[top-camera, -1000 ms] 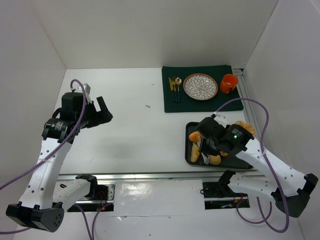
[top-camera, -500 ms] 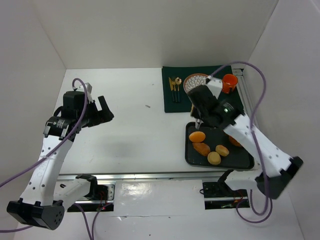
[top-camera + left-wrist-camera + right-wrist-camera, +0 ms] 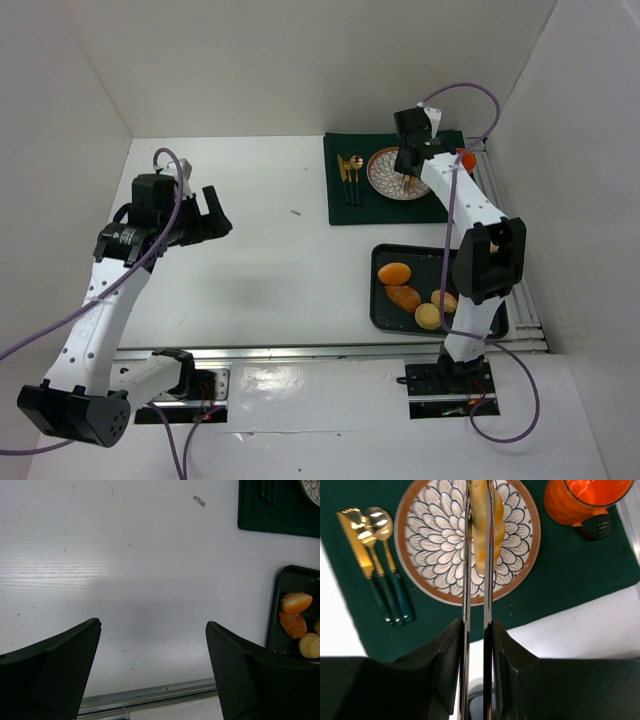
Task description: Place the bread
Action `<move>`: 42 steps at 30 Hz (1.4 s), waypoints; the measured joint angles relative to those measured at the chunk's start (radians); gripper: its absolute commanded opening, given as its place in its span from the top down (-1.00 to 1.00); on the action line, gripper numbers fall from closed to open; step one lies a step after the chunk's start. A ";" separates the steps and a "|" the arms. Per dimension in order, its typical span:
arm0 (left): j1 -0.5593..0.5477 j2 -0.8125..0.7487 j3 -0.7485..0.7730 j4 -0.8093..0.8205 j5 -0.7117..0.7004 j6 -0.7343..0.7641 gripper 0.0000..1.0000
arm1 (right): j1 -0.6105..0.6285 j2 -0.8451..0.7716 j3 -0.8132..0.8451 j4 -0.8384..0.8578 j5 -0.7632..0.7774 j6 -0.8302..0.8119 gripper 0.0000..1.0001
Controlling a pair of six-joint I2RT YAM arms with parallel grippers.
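Your right gripper (image 3: pixel 476 628), clamping the tongs (image 3: pixel 466 555), has carried the bread (image 3: pixel 481 525) from the near tray (image 3: pixel 377 305) to over the far plate (image 3: pixel 427 545); release it.

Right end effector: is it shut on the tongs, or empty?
Shut on the tongs: the right wrist view shows the bread pinched between thin metal arms of the tongs, above the plate.
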 measured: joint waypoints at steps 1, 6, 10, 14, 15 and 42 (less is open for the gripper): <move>0.000 0.005 0.002 0.002 -0.004 0.003 -1.00 | -0.018 0.020 0.002 0.006 -0.017 -0.005 0.57; 0.000 0.044 0.005 0.002 -0.018 0.005 -1.00 | -0.068 0.084 0.003 0.035 -0.088 -0.014 0.15; 0.000 0.080 0.005 0.002 -0.025 0.005 -1.00 | -0.075 0.090 0.008 0.039 -0.108 -0.019 -0.17; 0.000 0.104 0.005 0.003 -0.027 0.005 -1.00 | -0.075 0.085 0.029 0.041 -0.114 -0.024 -0.17; 0.000 0.107 0.005 0.004 -0.027 0.005 -1.00 | -0.075 0.079 0.032 0.040 -0.114 -0.024 -0.17; -0.072 0.127 0.027 0.018 -0.068 0.008 -1.00 | -0.081 -0.737 -0.512 -0.488 0.048 0.265 -0.06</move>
